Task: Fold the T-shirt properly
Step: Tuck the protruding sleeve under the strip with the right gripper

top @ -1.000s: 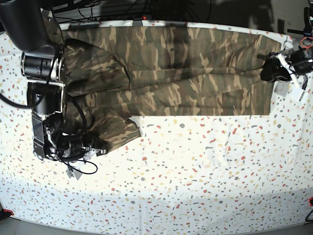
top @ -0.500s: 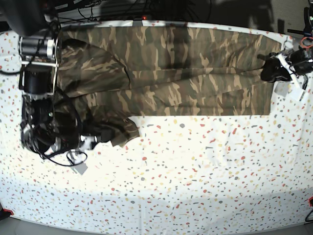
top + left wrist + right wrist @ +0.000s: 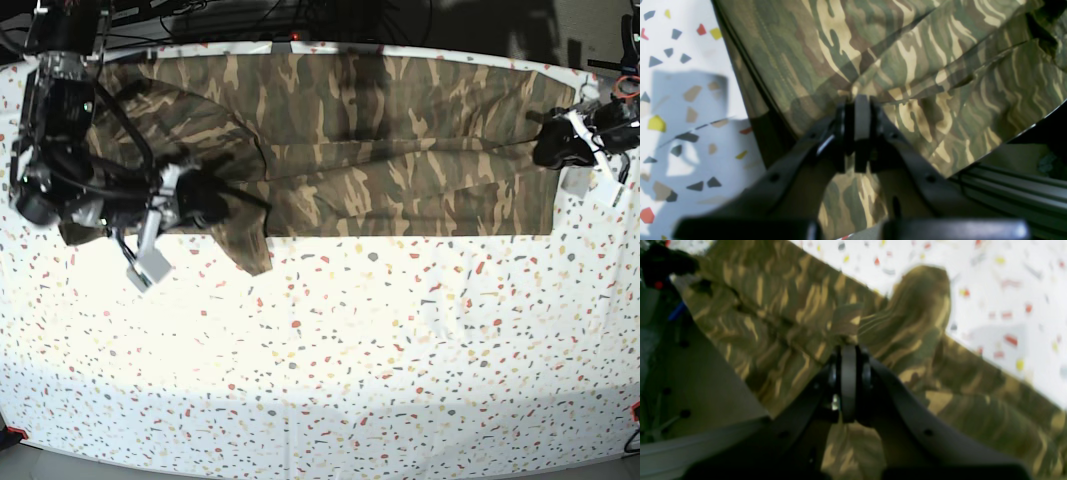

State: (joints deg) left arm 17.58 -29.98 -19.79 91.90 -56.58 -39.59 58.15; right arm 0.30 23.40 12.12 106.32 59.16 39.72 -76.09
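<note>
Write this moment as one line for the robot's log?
T-shirt spread on table | right pincer shut on sleeve | left pincer shut on hem

I see my right gripper (image 3: 215, 197) has climbed from the lower left of the base view to the left middle, and it has swung round so the jaws now point toward frame centre. It has carried the T-shirt's (image 3: 400, 130) sleeve (image 3: 245, 235) with it: the flap that lay spread low on the terrazzo-print tablecloth (image 3: 400, 360) now hangs narrower, just below the gripper. The arm's body has shifted up into the upper left corner.
</note>
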